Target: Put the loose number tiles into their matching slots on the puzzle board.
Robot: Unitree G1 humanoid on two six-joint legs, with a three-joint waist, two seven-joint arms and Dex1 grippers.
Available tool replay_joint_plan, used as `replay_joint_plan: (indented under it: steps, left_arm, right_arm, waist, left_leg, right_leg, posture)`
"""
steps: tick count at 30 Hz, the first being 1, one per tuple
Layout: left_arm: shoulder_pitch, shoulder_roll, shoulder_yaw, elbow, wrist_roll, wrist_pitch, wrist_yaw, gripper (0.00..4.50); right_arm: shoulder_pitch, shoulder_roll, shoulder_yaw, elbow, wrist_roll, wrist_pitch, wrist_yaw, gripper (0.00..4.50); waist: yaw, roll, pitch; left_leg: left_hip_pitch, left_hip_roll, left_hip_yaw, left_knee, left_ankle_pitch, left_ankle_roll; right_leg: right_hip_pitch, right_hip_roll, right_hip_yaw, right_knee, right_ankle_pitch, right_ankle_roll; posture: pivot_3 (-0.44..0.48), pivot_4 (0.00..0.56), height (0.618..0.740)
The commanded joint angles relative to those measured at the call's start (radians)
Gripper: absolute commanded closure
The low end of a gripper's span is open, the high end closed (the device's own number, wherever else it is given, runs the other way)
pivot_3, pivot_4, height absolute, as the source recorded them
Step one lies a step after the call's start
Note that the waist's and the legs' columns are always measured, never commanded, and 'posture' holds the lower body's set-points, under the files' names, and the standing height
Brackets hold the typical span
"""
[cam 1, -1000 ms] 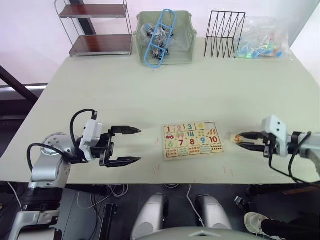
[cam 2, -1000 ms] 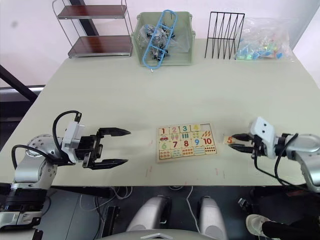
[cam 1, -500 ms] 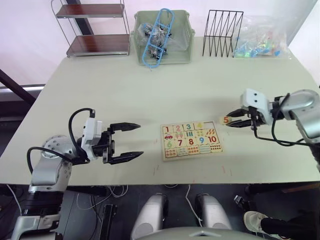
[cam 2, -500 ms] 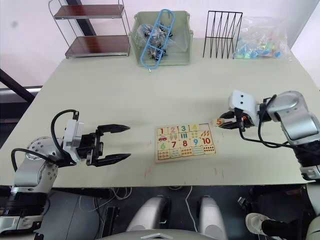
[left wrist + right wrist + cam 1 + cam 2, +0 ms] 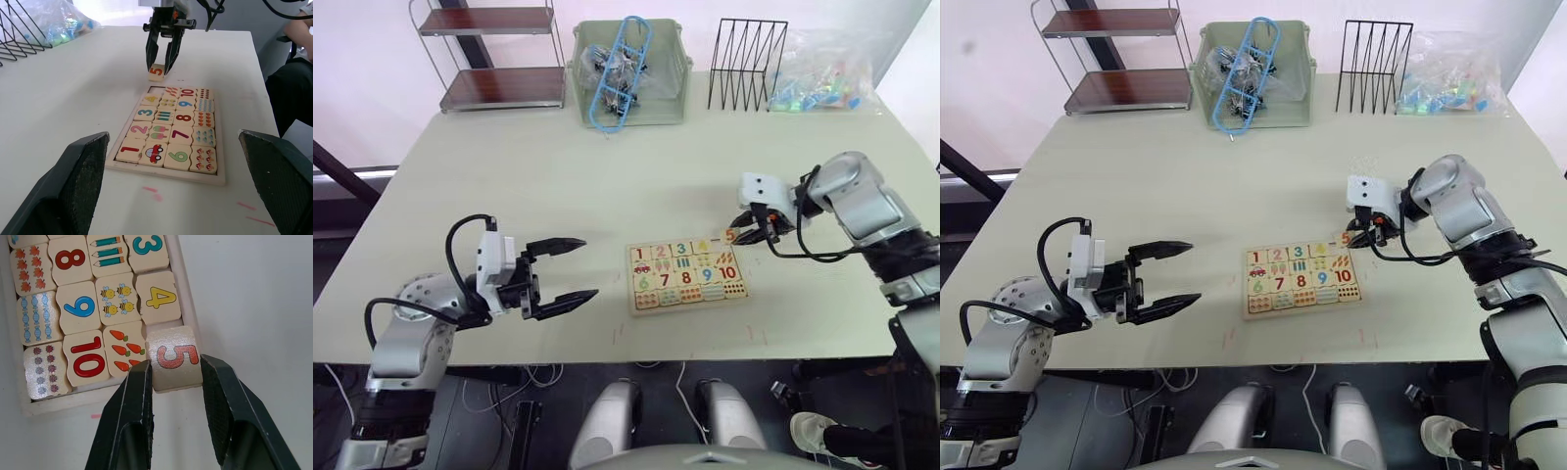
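The puzzle board [image 5: 168, 175] lies flat near the table's front middle. Its tiles 1 to 4 [image 5: 146, 112] sit in one row, and 6 to 10 in another. My right gripper [image 5: 736, 235] is shut on the loose number tile 5 [image 5: 176, 357]. It holds the tile just above the board's far right corner, at the end of that row beside the 4. The empty slot [image 5: 155, 90] there is partly hidden under the tile. My left gripper [image 5: 588, 266] hangs open and empty, well to the left of the board.
Along the table's far edge stand a two-tier shelf [image 5: 489, 54], a green bin [image 5: 629, 73] holding a blue frame, a black wire rack [image 5: 747, 64] and a clear bag of coloured pieces [image 5: 818, 73]. Faint red marks [image 5: 152, 192] dot the table in front of the board.
My right gripper has carried the 5 tile from the table right of the board, leftward and away from the front edge, to the board's far right corner. The left gripper has barely moved.
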Motion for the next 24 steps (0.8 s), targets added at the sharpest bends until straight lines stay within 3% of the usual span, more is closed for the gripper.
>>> replay_joint_plan:
  steps: [1, 9, 24]
  left_arm:
    - [0.012, -0.002, 0.020, -0.047, -0.014, 0.003, 0.028, 0.00]
    - [0.033, -0.003, 0.023, -0.069, -0.018, 0.004, 0.046, 0.00]
    - [0.050, -0.006, 0.026, -0.066, -0.021, -0.007, 0.038, 0.00]
  right_arm:
    - [-0.052, 0.016, 0.009, 0.019, -0.032, 0.001, 0.020, 3.64]
    - [-0.095, 0.076, 0.038, 0.106, -0.087, -0.026, 0.023, 3.64]
    - [-0.084, 0.094, 0.027, 0.111, -0.118, -0.035, 0.041, 3.64]
  waist:
    - [0.000, 0.000, 0.000]
    - [0.000, 0.000, 0.000]
    - [-0.002, 0.000, 0.000]
  left_leg:
    - [0.000, 0.000, 0.000, 0.000, 0.000, 0.000]
    - [0.000, 0.000, 0.000, -0.001, 0.001, -0.001]
    - [0.000, 0.000, 0.000, -0.001, 0.001, -0.002]
  right_leg:
    - [0.000, 0.000, 0.000, 0.000, 0.000, 0.000]
    - [-0.001, 0.000, 0.000, 0.000, 0.000, 0.000]
    - [-0.001, 0.000, 0.000, 0.000, 0.000, 0.000]
  posture:
    - [0.000, 0.150, 0.739]
    - [0.000, 0.150, 0.739]
    - [0.000, 0.150, 0.739]
